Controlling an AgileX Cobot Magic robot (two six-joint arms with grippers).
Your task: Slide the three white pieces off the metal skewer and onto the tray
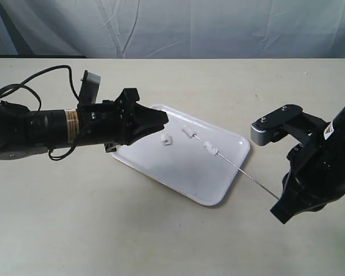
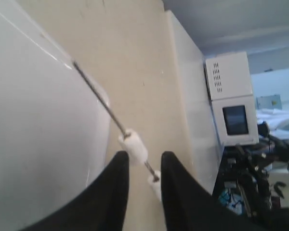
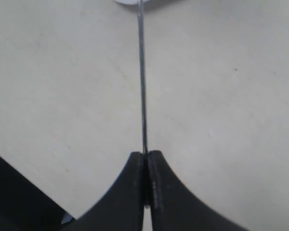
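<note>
**Right end effector (image 3: pixel 146 156) clamps the skewer (image 3: pixel 142 72); left end effector (image 2: pixel 144 155) stands open at the other end**

The right end effector's fingers are pressed together with no gap between them. They pinch one tip of the skewer, and the thin rod runs straight out from between them over the bare table (image 1: pixel 161 241). In the exterior view this end effector hangs low, just past the tray's (image 1: pixel 178 172) near right rim.

The left end effector's fingers (image 2: pixel 118 192) stand apart with a clear gap. The skewer's other end sticks out beyond the fingertips, and neither finger pinches it. A piece (image 2: pixel 133 144) threaded on the rod sits right at the fingertips. Whether it touches one of them cannot be told. More white shows lower in the gap, but it is too blurred to say what it is.

The skewer crosses the tray slantwise, from the far left edge to beyond the near right rim. In the exterior view two of the pieces are on it, with a stretch of bare rod between them. One piece (image 1: pixel 188 131) is near the left end effector and another piece (image 1: pixel 210 149) is further along, over the tray. The third piece (image 1: pixel 167 139) is off the skewer and lies loose on the tray, beside the rod and near the left fingertips. The tray lies flat on the table between the two arms.
</note>
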